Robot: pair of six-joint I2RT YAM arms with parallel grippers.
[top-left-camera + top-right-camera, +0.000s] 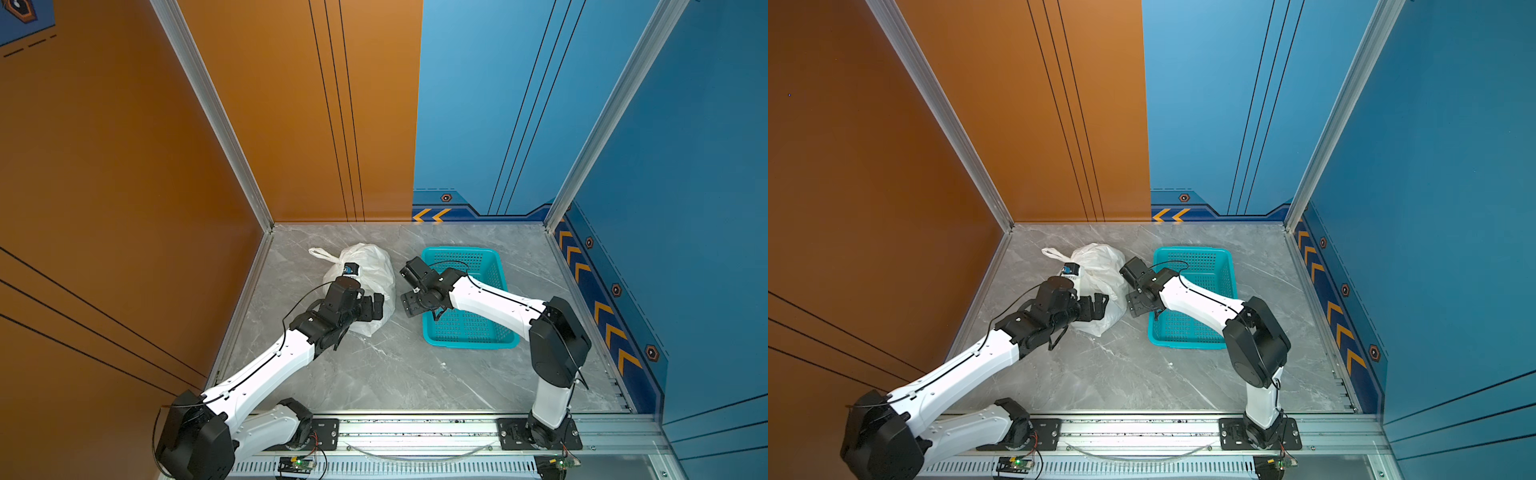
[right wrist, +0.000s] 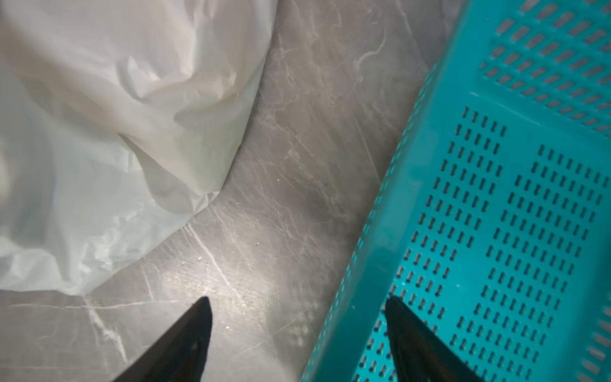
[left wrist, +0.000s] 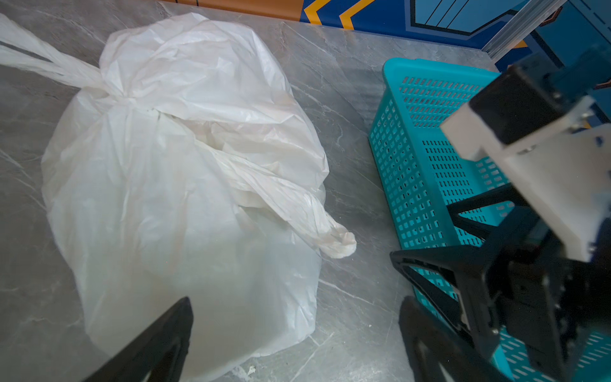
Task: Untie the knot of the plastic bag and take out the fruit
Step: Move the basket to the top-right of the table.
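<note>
Find the knot (image 3: pixel 114 97) at the upper-left end of the plastic bag (image 1: pixel 374 270), left of centre in both top views, long axis running upper left to lower right. Reach it sooner with the left gripper (image 3: pixel 297 299), spread wide and empty above the bag's lower-right part. Note the right gripper (image 2: pixel 297 299) parted, empty, between bag and basket (image 1: pixel 457 250). Expect the fruit inside; none visible.
</note>
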